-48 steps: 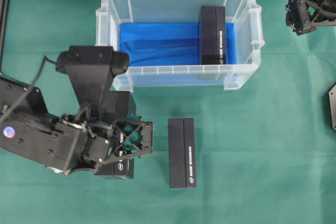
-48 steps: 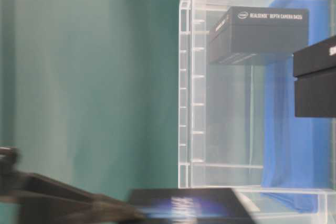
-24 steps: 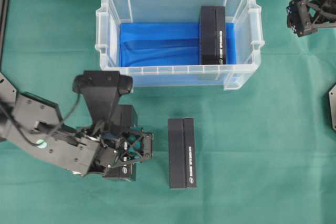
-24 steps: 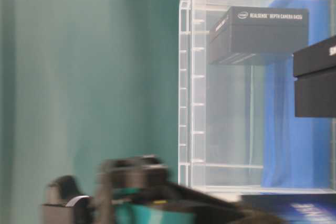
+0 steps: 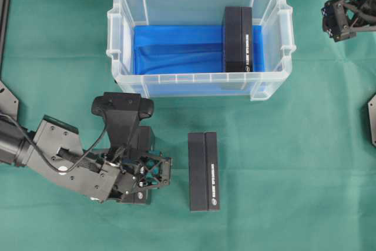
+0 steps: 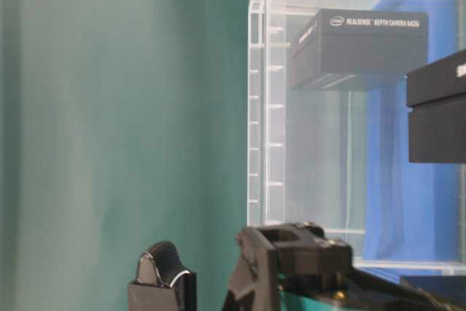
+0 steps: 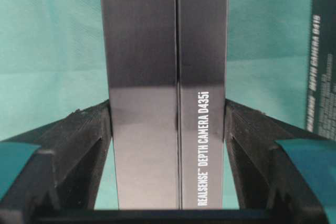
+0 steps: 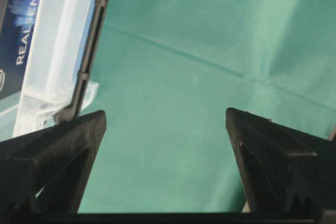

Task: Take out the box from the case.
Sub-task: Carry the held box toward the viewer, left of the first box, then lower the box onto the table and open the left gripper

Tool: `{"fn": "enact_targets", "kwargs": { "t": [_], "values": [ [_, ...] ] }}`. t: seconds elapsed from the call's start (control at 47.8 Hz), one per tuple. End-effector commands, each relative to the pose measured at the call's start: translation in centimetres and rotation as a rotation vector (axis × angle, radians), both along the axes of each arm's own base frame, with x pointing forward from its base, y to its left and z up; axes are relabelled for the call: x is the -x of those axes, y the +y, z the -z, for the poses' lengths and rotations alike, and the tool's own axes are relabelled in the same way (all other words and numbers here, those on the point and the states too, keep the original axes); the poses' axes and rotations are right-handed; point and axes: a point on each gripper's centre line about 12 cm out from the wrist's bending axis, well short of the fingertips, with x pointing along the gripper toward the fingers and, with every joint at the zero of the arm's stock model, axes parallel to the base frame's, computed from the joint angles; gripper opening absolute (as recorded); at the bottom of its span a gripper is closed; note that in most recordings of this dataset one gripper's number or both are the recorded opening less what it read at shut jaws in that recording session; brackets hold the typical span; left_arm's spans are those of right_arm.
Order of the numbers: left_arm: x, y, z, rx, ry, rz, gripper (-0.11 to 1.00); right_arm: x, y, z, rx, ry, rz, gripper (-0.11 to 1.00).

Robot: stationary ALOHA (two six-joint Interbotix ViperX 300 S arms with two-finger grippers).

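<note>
The clear case (image 5: pixel 120 33) with a blue lining stands at the back of the green cloth. One black box (image 5: pixel 237 38) stands inside it by the right wall. My left gripper (image 5: pixel 144 171) is at the front left, shut on another black box (image 5: pixel 143 139). In the left wrist view both fingers (image 7: pixel 84 135) press the sides of this box (image 7: pixel 163 77). It touches the cloth. A further black box (image 5: pixel 203 170) lies on the cloth to its right. My right gripper (image 5: pixel 341 19) hangs open and empty at the far right, beside the case.
The table-level view shows the case wall (image 6: pixel 266 107) with the box inside (image 6: pixel 364 45), and the left arm (image 6: pixel 291 267) low in the foreground. A dark object (image 5: pixel 371 121) sits at the right edge. The right wrist view shows the case rim (image 8: pixel 52 51).
The left arm has dropped lower, keeping the box in its grip. The right arm has barely moved.
</note>
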Motion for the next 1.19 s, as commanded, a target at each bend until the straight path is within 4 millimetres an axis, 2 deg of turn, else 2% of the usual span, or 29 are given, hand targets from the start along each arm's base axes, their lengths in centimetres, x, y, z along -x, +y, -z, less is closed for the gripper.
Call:
{"fn": "enact_targets", "kwargs": {
  "t": [0.0,0.941,1.088,1.172],
  "values": [
    [-0.02,-0.13,-1.1,0.005,-0.031,0.006,0.63,-0.07,0.03,-0.62,0.007,-0.021,0.0,0.93],
    [-0.87,-0.69,-1.29,0.053,-0.107,0.023,0.63,-0.14,0.0,-0.6,0.007,-0.018,-0.003,0.93],
    [-0.94,-0.81,-1.4,0.069,-0.109,0.008,0.94,-0.11,0.01,-0.64,0.008,-0.02,-0.003,0.93],
    [-0.98,-0.85,-1.57,0.073,-0.116,0.007,0.97,-0.13,0.04,-0.64,0.008,-0.02,-0.005,0.93]
  ]
}}
